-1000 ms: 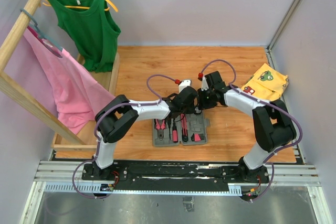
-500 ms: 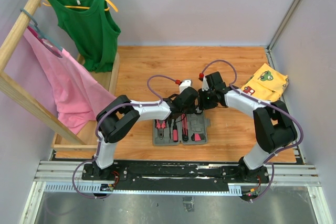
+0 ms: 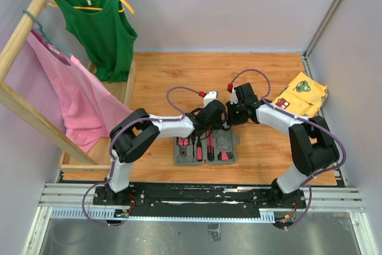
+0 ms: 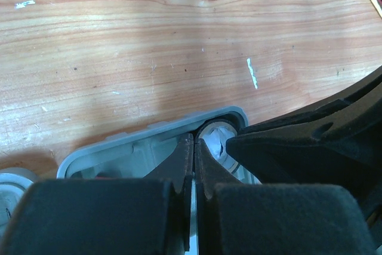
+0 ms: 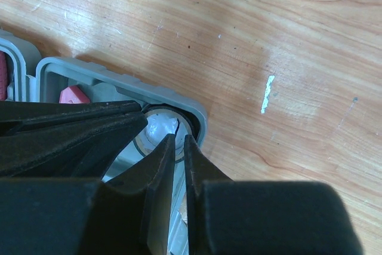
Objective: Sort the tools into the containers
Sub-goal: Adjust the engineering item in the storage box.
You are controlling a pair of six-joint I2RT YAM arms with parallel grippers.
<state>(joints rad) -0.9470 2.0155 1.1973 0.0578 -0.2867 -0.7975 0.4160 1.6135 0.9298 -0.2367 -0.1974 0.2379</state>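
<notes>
Top external view: a wooden tabletop (image 3: 179, 70) fills the middle. A pink garment (image 3: 71, 94) and a green vest (image 3: 101, 28) hang from a wooden rail (image 3: 36, 10) at the upper left, and a yellow patterned cloth (image 3: 303, 92) lies at the right edge. The left arm (image 3: 164, 125) and the right arm (image 3: 277, 114) reach in from the bottom and meet at the centre. Just below their wrists, low in the middle of the frame, the open grey case (image 3: 205, 158) lies flat on the tabletop, with pink-handled tools (image 3: 198, 149) seated in its slots.

Left wrist view shows the left pincer (image 4: 194, 147) pressed together with nothing between its fingers. Its tips are at a round white disc (image 4: 215, 135) tucked into a rounded corner of the case.

Right wrist view shows the right pincer (image 5: 178, 141) at that same disc, its fingers a thin slit apart. Whether they nip anything I cannot tell.
</notes>
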